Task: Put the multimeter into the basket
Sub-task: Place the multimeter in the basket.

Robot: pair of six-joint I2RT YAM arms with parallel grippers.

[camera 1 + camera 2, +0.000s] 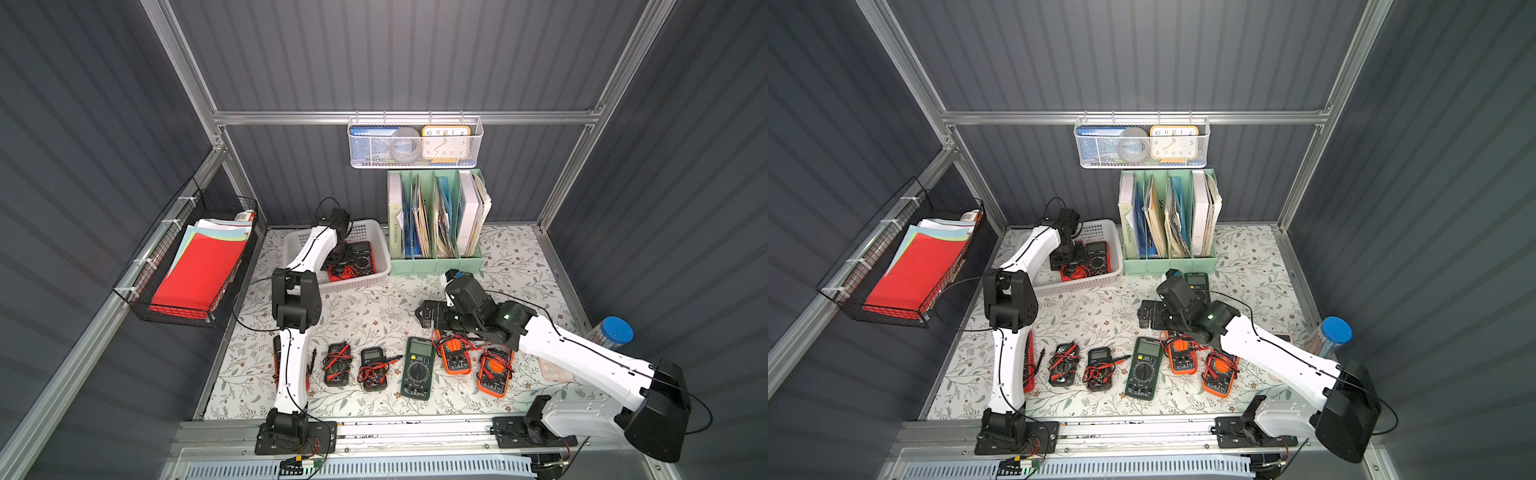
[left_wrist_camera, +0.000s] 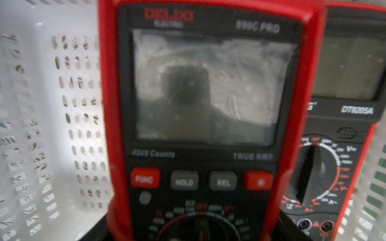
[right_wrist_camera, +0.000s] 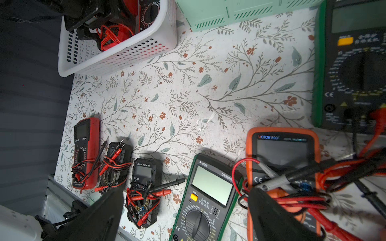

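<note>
In a top view the white basket (image 1: 358, 284) sat at the far left of the surface (image 1: 374, 316), its rim just beside the green file rack (image 1: 436, 264). Bare surface lay between the basket and the green meter (image 1: 417, 368).

In the left wrist view the left tool (image 2: 194, 229) was clenched on the red multimeter (image 2: 208, 87) inside the basket, with bare perforated floor beside it.

In the right wrist view the right tool (image 3: 186, 219) hung released above the surface.

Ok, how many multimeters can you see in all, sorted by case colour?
Red multimeters: 3
Black multimeters: 2
Green multimeters: 2
Orange multimeters: 2
Total: 9
</note>
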